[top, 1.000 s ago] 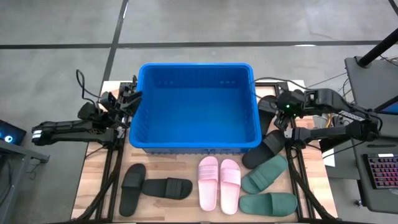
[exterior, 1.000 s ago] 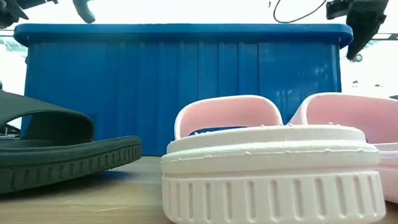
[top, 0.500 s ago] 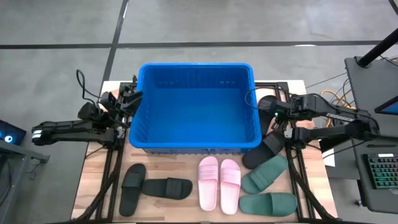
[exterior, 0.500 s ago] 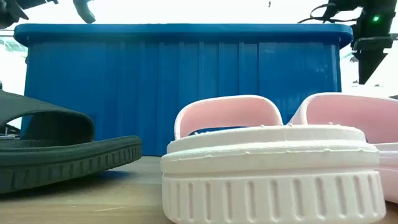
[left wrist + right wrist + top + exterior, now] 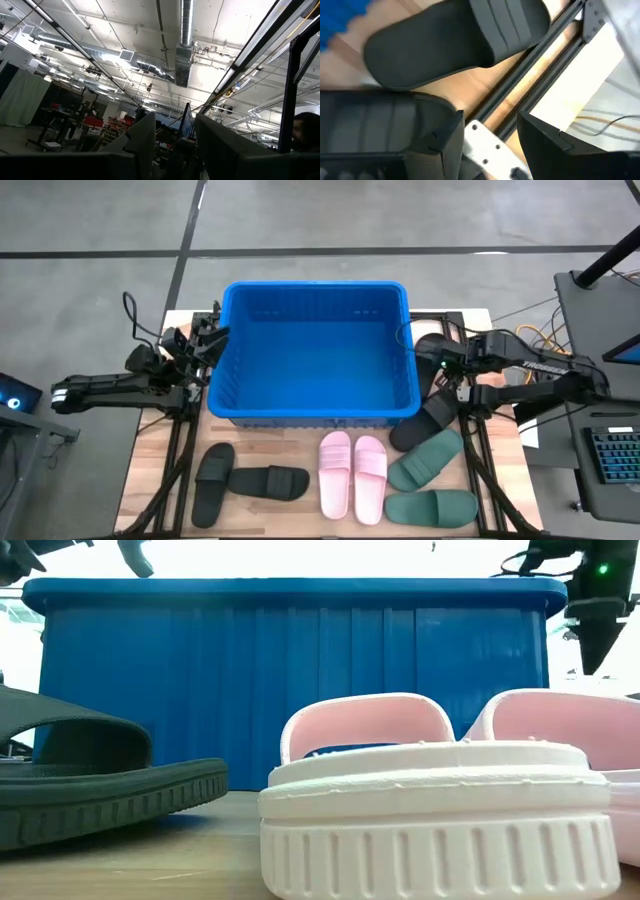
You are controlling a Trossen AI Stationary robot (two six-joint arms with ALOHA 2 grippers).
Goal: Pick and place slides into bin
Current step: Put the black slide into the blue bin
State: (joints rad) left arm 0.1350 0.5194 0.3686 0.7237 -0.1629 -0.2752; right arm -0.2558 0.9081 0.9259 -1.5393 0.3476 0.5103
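Note:
The blue bin (image 5: pixel 228 355) stands at the table's far middle, nothing in it. Two black slides (image 5: pixel 213 480) (image 5: pixel 268 480), a pink pair (image 5: pixel 352 475) and two green slides (image 5: pixel 425 460) (image 5: pixel 430 505) lie flat on their soles along the near edge. Two more black slides (image 5: pixel 425 418) (image 5: pixel 430 343) lie right of the bin. My right gripper (image 5: pixel 441 366) (image 5: pixel 490 135) hangs open above these two, pointing steeply down, over the frame rail beside them. My left gripper (image 5: pixel 211 340) (image 5: pixel 175 137) waits open by the bin's left wall, pointing up.
Dark metal frame rails (image 5: pixel 535 55) run along the table's left and right sides. A desk with a keyboard (image 5: pixel 610 460) stands beyond the right edge. In the low view the pink slides (image 5: pixel 430 810) fill the foreground before the bin's near wall (image 5: pixel 290 680).
My right gripper has sunk beside the bin's right wall, shifted a little toward the bin and tipped more steeply downward; it is still moving. Its fingers have stayed open.

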